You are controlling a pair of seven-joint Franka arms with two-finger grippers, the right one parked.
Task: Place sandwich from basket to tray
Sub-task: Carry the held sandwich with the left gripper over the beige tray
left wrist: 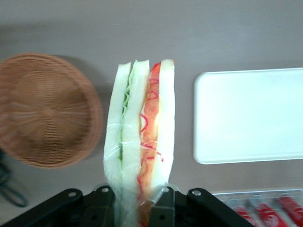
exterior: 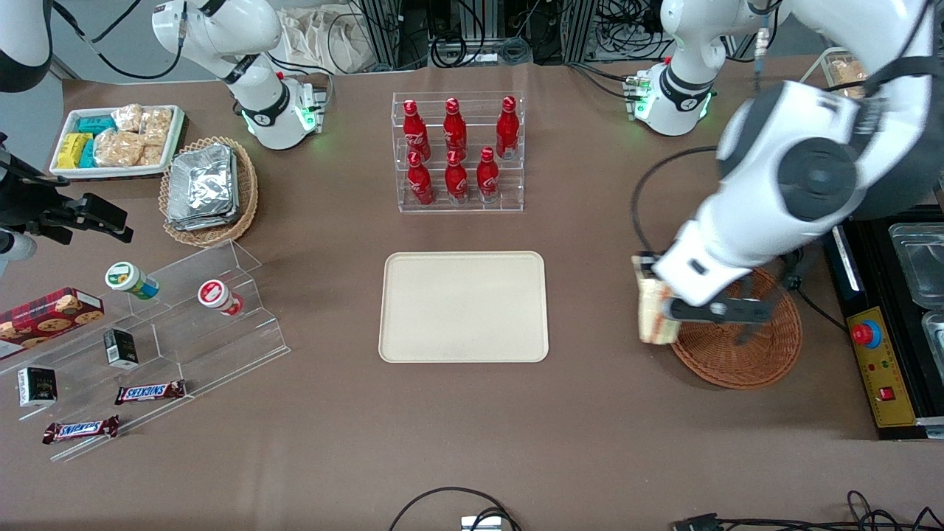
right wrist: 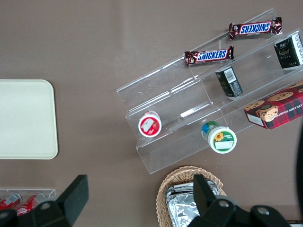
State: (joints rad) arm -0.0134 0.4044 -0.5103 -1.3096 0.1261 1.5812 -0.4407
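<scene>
The claw [left wrist: 135,208] is clenched on the sandwich [left wrist: 140,137], gripping the wedge at one end with a finger pressed against each outer bread face. Taking the basket [exterior: 741,350] as the landmark, the sandwich hangs in the air just beside its rim, on the side toward the tray [exterior: 464,307], clear of the wicker and not yet over the tray. The wedge looks light and soft: wrapped in thin clear film, its bread and layered filling would likely squash or slide apart under a hard squeeze. Holding it across the flat bread faces, as now, seems the safest grip, with gentle pressure.
</scene>
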